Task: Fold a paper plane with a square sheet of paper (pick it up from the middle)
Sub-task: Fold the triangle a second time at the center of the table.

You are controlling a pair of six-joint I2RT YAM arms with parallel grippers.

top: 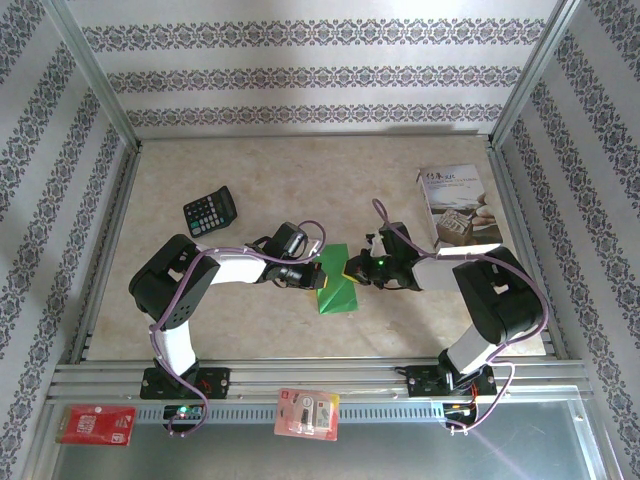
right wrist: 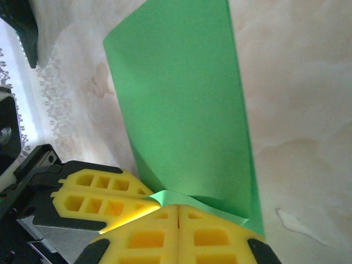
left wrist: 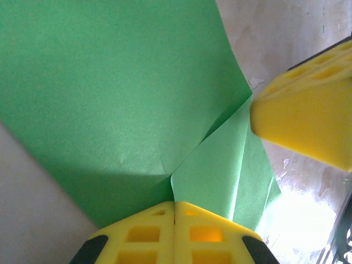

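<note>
Left hand (left wrist: 175,208) and right hand (right wrist: 179,210) were each closed, at opposite edges of the sheet (top: 336,288). It sat part-folded on the counter (top: 300,180), nearer than and right of the calculator (top: 210,212). Judged: thin, light, limp paper that creases readily and may slip or tear. Best gripped gently at the edges, beside the crease.

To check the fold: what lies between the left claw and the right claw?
The green sheet, partly folded, lies there, seen in the top view.
</note>
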